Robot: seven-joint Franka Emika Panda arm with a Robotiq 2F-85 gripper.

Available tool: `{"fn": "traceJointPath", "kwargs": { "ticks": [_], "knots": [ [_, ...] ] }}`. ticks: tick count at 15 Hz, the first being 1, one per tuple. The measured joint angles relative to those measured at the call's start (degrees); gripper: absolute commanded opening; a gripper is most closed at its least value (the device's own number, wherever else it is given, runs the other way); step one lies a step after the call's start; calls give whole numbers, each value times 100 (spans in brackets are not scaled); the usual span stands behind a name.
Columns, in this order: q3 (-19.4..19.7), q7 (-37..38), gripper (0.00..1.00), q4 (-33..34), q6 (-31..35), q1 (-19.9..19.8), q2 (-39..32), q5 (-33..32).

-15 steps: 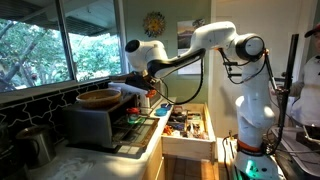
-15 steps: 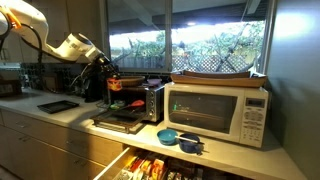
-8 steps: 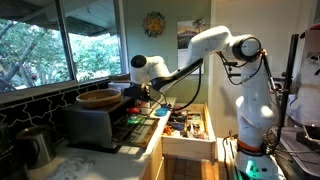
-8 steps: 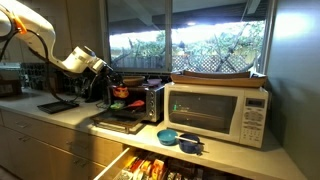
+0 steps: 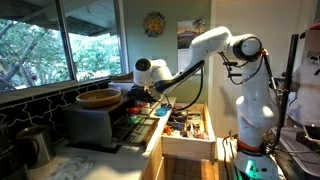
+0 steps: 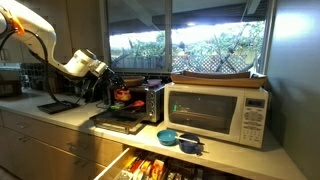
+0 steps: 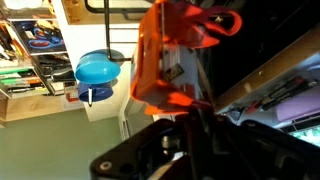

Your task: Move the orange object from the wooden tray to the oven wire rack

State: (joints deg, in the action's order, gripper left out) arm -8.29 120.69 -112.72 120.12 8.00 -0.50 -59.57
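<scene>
The orange object [image 6: 122,94] hangs in my gripper [image 6: 115,90] just in front of the small grey oven [image 6: 146,100], above the oven wire rack [image 6: 118,122] that lies pulled out on the open door. In the wrist view the orange object [image 7: 168,52] fills the middle, with my dark gripper [image 7: 182,108] shut on its lower edge. The wooden bowl [image 5: 100,98] sits on top of the oven, beside my gripper [image 5: 139,94]. The rack also shows in an exterior view [image 5: 127,129].
A white microwave [image 6: 219,111] stands next to the oven. Two blue bowls [image 6: 170,136] sit on the counter in front of it; both show in the wrist view [image 7: 97,70]. An open drawer of colourful items [image 5: 187,125] juts out below the counter.
My gripper has moved down and toward the oven, carrying the orange object to in front of the oven, over the rack.
</scene>
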Motion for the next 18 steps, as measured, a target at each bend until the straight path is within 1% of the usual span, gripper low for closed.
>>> {"fn": "traceJointPath", "kwargs": {
  "ticks": [3, 7, 15, 16, 17, 18],
  "knots": [
    [62, -41, 2, -18, -75, -27, -90, -326],
    [129, -178, 2, -19, -84, -47, -271, -544],
    [191, -595, 2, -14, -84, -47, -579, -705],
    [207, -605, 23, -13, -84, -48, -590, -734],
    [225, -616, 32, -12, -84, -49, -601, -752],
    [242, -626, 39, -10, -84, -50, -611, -757]
  ]
}}
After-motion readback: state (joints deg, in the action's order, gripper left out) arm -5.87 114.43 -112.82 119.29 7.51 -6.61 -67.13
